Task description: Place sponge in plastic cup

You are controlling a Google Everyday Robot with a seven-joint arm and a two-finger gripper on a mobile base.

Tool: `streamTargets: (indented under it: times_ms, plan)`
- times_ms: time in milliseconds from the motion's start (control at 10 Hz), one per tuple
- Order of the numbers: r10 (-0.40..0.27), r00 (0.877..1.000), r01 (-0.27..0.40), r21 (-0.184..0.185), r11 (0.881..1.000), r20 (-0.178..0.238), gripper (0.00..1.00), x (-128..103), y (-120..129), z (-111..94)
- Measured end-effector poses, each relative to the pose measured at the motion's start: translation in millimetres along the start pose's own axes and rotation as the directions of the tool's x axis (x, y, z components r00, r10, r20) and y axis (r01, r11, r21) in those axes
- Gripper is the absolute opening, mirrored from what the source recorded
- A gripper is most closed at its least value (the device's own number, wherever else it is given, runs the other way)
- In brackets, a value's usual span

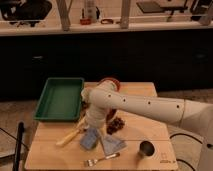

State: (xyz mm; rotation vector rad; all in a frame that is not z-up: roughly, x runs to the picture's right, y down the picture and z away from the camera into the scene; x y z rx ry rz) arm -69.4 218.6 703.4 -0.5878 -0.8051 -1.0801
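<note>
A blue-grey sponge point(90, 139) lies on the wooden table point(150, 131), left of centre near the front. My gripper point(93, 127) points down right above it, at the end of the white arm point(145, 106) that reaches in from the right; it is clear of the sponge's top edge. A red cup-like object point(108, 82) stands at the back of the table, mostly hidden behind the arm. A dark cup point(146, 149) stands at the front right.
A green tray point(59, 98) sits at the table's left. A second blue-grey piece point(113, 144) lies right of the sponge. A fork point(102, 160) lies at the front edge, a wooden-handled utensil point(69, 136) at the left, and a dark red cluster point(116, 125) beside the arm.
</note>
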Motion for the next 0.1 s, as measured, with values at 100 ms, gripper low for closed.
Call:
streamTargets:
  times_ms: [100]
  plan:
    - [0.0,1.0,0.0,0.0,1.0,0.0,0.8,0.0,-0.1,0.0]
